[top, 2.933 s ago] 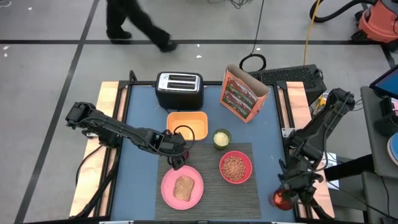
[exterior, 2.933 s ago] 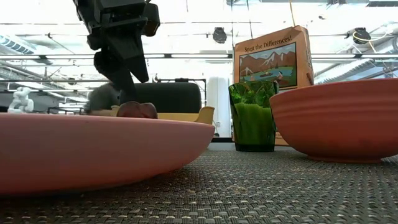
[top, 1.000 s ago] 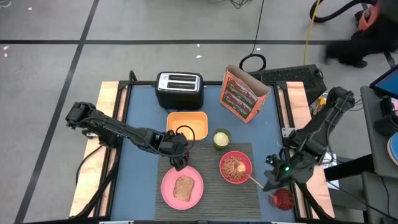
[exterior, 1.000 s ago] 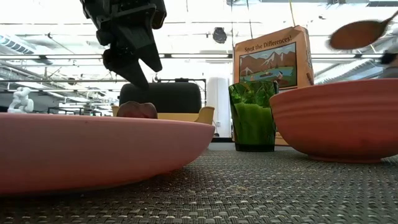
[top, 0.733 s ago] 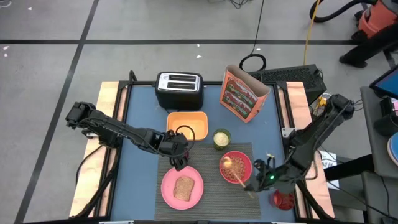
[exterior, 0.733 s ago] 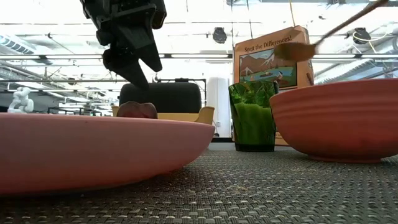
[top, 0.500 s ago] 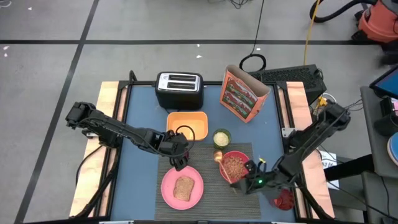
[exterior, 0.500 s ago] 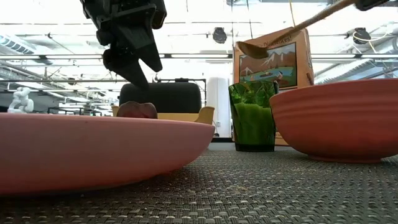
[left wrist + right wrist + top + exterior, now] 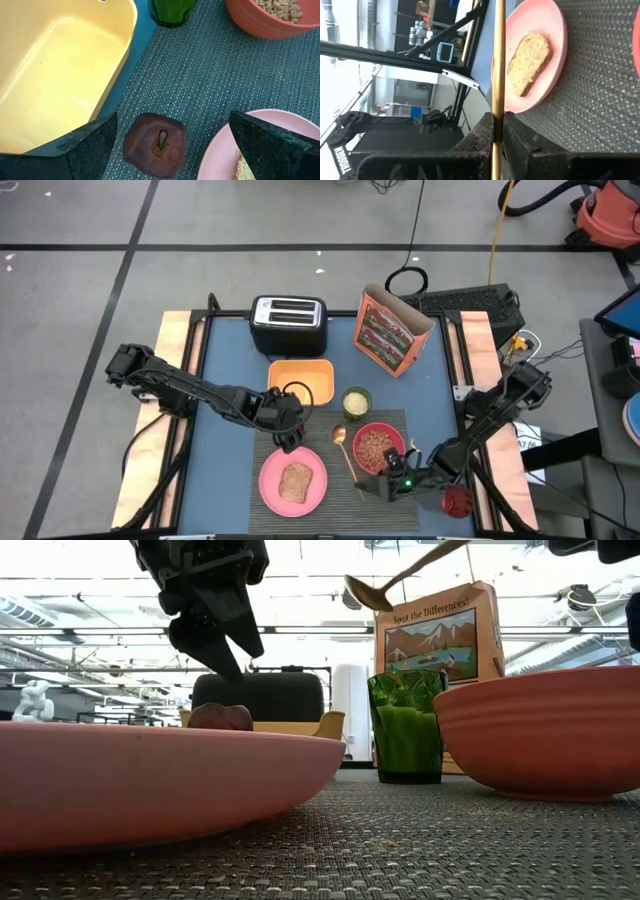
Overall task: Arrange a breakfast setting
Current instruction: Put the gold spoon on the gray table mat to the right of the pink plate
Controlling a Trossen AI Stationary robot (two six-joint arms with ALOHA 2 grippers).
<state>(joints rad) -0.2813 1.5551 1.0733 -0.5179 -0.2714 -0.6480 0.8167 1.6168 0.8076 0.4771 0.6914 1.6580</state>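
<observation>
- right wrist view is showing the right gripper [image 9: 496, 131] with its two dark fingers pinched together on the handle of the gold spoon [image 9: 498, 60], whose shaft is running straight out from between them.
- high view is placing that gripper [image 9: 388, 483] low over the near right part of the dark grey ribbed placemat [image 9: 340, 500], with the spoon [image 9: 343, 448] lying over the strip of mat between the round pink plate [image 9: 292, 480] and the pink bowl [image 9: 378, 447].
- low view is showing the spoon's bowl [image 9: 365, 592] riding in the air, well above the mat and higher than the rim of the green cup [image 9: 406, 726].
- left wrist view is showing the left gripper [image 9: 165, 145] with its fingers [image 9: 87, 142] spread wide apart, holding nothing, the small dark-red fruit [image 9: 155, 144] sitting on the mat between them.
- the fruit is lying just beside the plate's rim [image 9: 260, 145] and near the corner of the yellow tub [image 9: 65, 70].
- the brown toast slice [image 9: 295, 481] is resting on the plate.
- the bowl is holding cereal, and the orange-red cereal box [image 9: 389, 331] is standing behind the mat, near the toaster [image 9: 288, 323].
- bare mat is showing along the near edge, in front of plate and bowl.
</observation>
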